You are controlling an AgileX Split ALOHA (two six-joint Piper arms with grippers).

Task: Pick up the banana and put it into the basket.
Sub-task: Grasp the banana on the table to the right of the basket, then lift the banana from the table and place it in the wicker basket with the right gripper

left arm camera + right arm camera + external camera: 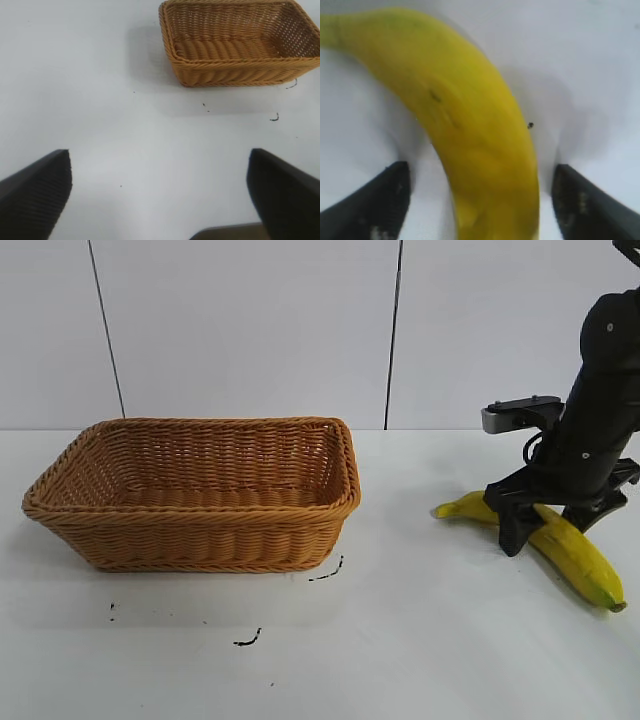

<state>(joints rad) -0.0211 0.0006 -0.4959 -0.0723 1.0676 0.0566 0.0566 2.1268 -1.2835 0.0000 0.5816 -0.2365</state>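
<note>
Banana [575, 550] near table's right edge, right gripper [545, 522] straddling, basket [200, 540] well apart

Your basket [195, 492] sits on the table [420, 640] at the left of the exterior view, nothing in it. The banana [570, 550] lies flat on the table well to its right. Your right gripper [548, 523] is down over the banana's middle, one finger on either side.

Banana [575, 552] middle hidden behind right gripper [548, 530]; arm top cut off.
</note>
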